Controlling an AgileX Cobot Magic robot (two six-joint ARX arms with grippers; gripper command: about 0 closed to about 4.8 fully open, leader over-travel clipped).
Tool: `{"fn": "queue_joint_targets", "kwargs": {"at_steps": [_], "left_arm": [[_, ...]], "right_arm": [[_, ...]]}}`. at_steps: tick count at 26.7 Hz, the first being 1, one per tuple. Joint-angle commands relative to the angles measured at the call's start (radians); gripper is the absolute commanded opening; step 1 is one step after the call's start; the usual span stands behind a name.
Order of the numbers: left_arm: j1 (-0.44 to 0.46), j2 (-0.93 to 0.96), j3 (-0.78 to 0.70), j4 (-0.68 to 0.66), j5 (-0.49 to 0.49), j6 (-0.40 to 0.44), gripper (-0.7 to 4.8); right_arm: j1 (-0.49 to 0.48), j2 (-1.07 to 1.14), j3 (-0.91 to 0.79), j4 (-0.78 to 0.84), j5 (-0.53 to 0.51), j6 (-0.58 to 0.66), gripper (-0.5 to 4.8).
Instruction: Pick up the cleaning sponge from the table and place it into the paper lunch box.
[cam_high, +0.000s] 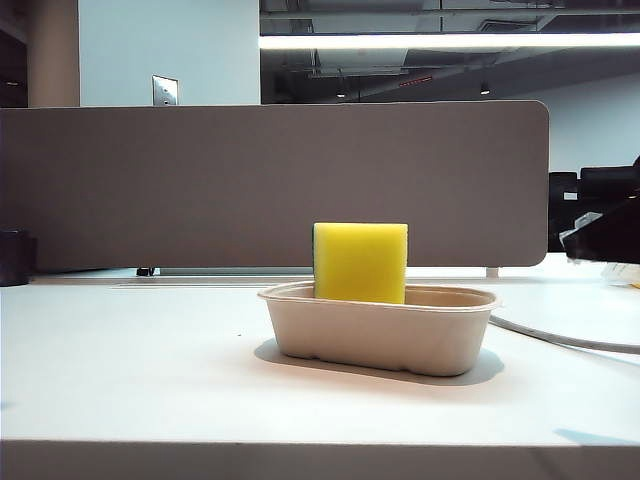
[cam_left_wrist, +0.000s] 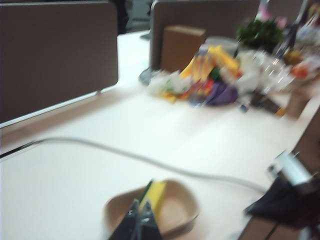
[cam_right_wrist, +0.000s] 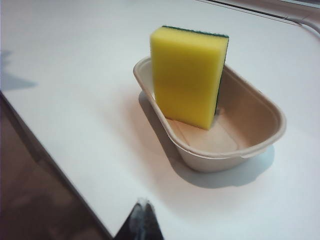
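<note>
Since the cleaning sponge (cam_right_wrist: 189, 75) already stands on edge inside the paper lunch box (cam_right_wrist: 260, 145), you have little left to do. Your left gripper (cam_left_wrist: 140, 210) is nearly closed and much higher than the box; your right gripper (cam_right_wrist: 141, 206), apparently shut, waits well short of it.

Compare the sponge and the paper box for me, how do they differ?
The sponge is bright yellow with a thin dark green layer on one face; the paper box is plain beige. The sponge is a squared block; the box is a hollow tray with rounded corners. The sponge stands upright, poking above the rim; the box lies flat on the table and is longer. The left gripper and right gripper, both shut or nearly so, touch neither.
</note>
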Motion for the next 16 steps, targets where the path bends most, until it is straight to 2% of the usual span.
{"fn": "queue_joint_targets", "kwargs": {"at_steps": [1, 4, 6, 9, 12, 16], "left_arm": [[0.001, 0.001, -0.016, -0.087, -0.129, 0.085, -0.04], [0.013, -0.001, -0.06, -0.072, -0.2, 0.085, -0.04], [0.069, -0.017, -0.086, -0.066, -0.191, 0.082, -0.04], [0.188, -0.074, -0.159, -0.01, -0.085, 0.047, -0.04], [0.317, -0.194, -0.29, 0.134, 0.015, 0.03, -0.04], [0.436, -0.373, -0.463, 0.299, 0.028, 0.026, -0.04]], "right_arm": [[0.001, 0.0, 0.002, 0.017, 0.001, 0.0, -0.05], [0.001, 0.0, 0.002, 0.018, 0.001, 0.0, -0.05], [0.002, 0.0, 0.002, 0.017, 0.001, 0.0, -0.05], [0.001, 0.0, 0.002, 0.016, 0.001, 0.0, -0.05], [0.001, -0.001, 0.002, 0.017, 0.001, 0.0, -0.05], [0.001, -0.002, 0.002, 0.017, 0.001, 0.0, -0.05]]}}
